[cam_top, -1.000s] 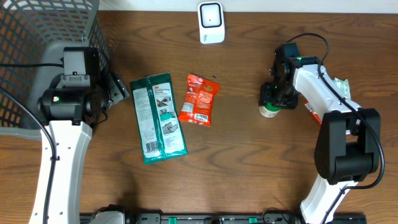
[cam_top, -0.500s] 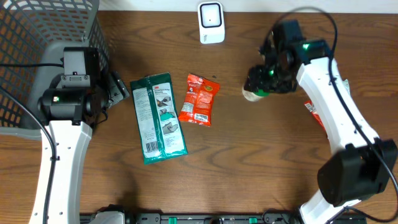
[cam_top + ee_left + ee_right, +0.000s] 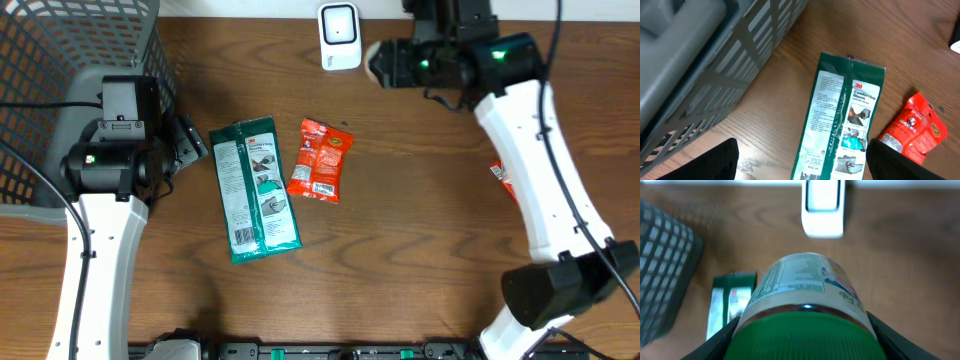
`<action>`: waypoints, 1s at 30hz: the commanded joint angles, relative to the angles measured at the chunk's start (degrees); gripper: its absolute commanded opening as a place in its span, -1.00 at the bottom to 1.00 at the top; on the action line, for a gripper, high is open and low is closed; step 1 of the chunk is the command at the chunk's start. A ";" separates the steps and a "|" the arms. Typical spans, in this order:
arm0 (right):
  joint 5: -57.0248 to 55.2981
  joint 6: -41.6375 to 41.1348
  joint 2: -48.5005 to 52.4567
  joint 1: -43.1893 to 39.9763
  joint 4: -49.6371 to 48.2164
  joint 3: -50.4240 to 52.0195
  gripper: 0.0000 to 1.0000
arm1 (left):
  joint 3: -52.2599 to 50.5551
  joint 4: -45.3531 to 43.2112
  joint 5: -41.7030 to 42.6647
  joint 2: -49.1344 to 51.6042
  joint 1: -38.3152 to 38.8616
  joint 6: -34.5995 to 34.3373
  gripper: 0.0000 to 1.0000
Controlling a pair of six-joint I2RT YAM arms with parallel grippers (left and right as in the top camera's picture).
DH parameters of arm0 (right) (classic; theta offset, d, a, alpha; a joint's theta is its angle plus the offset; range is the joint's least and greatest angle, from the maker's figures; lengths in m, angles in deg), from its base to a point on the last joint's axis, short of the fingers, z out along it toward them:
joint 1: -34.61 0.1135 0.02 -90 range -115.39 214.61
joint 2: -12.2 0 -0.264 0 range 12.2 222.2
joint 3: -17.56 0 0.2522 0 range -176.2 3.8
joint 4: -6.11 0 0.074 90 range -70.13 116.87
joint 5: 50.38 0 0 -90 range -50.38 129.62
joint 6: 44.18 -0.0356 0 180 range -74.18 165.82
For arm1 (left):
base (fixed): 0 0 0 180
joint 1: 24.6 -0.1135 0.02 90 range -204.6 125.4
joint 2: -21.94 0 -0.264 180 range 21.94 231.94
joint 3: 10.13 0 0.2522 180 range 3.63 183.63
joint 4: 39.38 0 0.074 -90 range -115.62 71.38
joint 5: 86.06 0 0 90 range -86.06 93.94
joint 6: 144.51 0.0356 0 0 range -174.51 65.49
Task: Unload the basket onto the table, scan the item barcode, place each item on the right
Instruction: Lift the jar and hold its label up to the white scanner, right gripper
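Note:
A label-wrapped bottle (image 3: 805, 287) with a green cap lies sideways in the air, and my right gripper (image 3: 802, 340) is shut on it at the cap end. In the overhead view the bottle (image 3: 379, 63) hangs just right of the white scanner (image 3: 339, 36) at the table's back edge, base towards it, with my right gripper (image 3: 412, 62) behind. The scanner (image 3: 823, 207) shows straight ahead of the bottle. My left gripper (image 3: 802, 167) is open, well above the table, just left of the far end of a green glove packet (image 3: 840, 115), holding nothing.
A red snack packet (image 3: 320, 160) lies right of the green packet (image 3: 254, 190). A dark mesh basket (image 3: 70, 60) fills the back left corner, close to my left gripper (image 3: 185, 140). Another red packet (image 3: 497, 172) peeks out beside the right arm.
My right gripper has lifted the bottle off the table at the right and carried it up and left to beside the scanner. The left arm has not moved.

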 commanded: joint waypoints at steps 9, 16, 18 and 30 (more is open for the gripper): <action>-14.16 -0.44 14.49 5.66 -31.06 -0.94 -0.44 | 0.26 0.09 -1.18 0.17 -0.26 0.35 0.65; -14.19 -0.44 23.19 5.14 -49.42 -0.94 -0.52 | 0.26 0.09 -1.18 0.17 -0.26 0.35 0.65; -14.32 -0.42 25.55 5.14 -53.72 -0.94 -0.53 | 0.26 0.07 -1.18 0.17 -0.26 0.33 0.64; -23.37 -0.46 35.56 4.81 -71.06 -0.94 -0.72 | 0.26 0.09 -1.18 0.17 -0.26 0.35 0.64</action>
